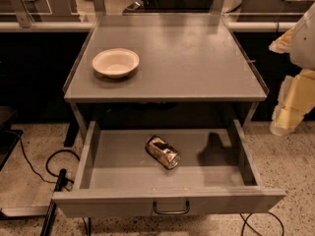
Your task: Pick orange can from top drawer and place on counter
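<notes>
The orange can [163,152] lies on its side in the middle of the open top drawer [167,201], which is pulled out below the counter [187,63]. The drawer's dark wire handle [171,209] is at the centre of its front panel. My arm and gripper [289,107] hang at the right edge of the view, outside the cabinet, level with the counter's right front corner and well to the right of and above the can. The gripper holds nothing that I can see. It casts a dark shadow on the drawer floor to the right of the can.
A cream round bowl [115,62] stands on the left part of the counter. Low rims run along the counter's sides. Black cables [34,173] lie on the speckled floor at the left. A rail and glass panels stand behind the cabinet.
</notes>
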